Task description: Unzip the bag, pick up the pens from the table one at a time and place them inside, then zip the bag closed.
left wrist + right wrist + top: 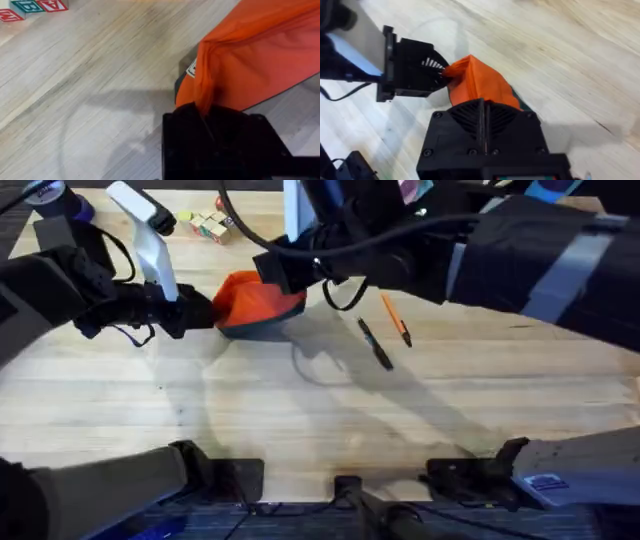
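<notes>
Your black pen [376,345] and orange pen [396,319] lie side by side on the counter [300,420], right of the bag [258,302]. Further back, your left hand [205,310] is clamped on the bag's left end, and your right hand [482,112] is pinched on its right end.
</notes>
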Motion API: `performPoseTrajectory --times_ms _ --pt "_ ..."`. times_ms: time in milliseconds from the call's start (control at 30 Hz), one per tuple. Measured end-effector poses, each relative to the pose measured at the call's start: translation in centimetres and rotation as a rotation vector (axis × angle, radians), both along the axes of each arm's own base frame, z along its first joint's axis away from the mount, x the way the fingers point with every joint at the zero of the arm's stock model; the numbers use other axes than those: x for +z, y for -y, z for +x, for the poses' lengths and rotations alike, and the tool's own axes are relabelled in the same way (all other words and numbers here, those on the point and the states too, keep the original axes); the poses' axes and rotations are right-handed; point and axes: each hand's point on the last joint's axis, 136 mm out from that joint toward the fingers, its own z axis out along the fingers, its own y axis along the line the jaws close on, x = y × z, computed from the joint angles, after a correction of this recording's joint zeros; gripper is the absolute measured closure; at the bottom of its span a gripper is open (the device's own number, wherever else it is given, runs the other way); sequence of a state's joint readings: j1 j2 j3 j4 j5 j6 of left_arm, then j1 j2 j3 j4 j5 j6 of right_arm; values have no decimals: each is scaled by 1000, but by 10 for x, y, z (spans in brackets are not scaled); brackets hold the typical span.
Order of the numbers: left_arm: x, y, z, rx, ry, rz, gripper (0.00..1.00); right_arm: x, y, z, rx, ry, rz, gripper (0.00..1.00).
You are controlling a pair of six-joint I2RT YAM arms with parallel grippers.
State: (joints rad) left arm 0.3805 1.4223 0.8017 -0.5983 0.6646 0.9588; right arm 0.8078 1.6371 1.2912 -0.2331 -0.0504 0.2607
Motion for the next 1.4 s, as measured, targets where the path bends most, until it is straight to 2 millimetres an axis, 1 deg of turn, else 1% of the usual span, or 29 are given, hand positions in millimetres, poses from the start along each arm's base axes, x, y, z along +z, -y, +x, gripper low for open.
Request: performPoseTrajectory --times_ms 133,200,233,267,333,400,467,633,667,700,867,900,967,1133,1233,1300,1400 --pt "0 0 0 -1 0 -2 958 6 -5 -1 19 4 25 972" --pt "4 6 0 -15 11 -37 958 13 -13 -6 52 4 52 973" --pt "8 12 0 -32 22 -66 958 17 -18 -9 69 4 65 973" --pt "9 18 0 -46 24 -83 958 21 -21 -11 82 4 73 973" --pt "11 22 0 -59 30 -97 958 27 -24 -14 99 -2 84 973" --pt "12 22 0 -61 32 -102 958 29 -19 -12 94 -16 77 972" --pt "12 23 0 -61 33 -103 958 31 -10 -6 72 -37 62 971" --pt "12 23 0 -62 33 -105 958 33 28 15 -15 -100 15 971" --pt "12 23 0 -62 33 -105 958 32 36 19 -34 -111 7 950" --pt "12 23 0 -62 33 -105 958 30 45 23 -55 -124 -1 828" --pt "12 23 0 -62 33 -105 958 20 85 40 -150 -175 -36 96" --pt "12 23 0 -62 33 -105 958 20 91 41 -161 -180 -40 33" --pt "12 23 0 -62 33 -105 958 24 103 42 -186 -186 -40 8" --pt "12 23 0 -62 33 -105 958 46 127 37 -228 -169 -23 6" --pt "12 23 0 -62 33 -105 958 54 138 36 -249 -160 -15 6" --pt "12 23 0 -62 33 -105 958 57 143 36 -261 -159 -13 6" --pt "12 23 0 -62 33 -105 958 53 148 34 -271 -178 -25 6"
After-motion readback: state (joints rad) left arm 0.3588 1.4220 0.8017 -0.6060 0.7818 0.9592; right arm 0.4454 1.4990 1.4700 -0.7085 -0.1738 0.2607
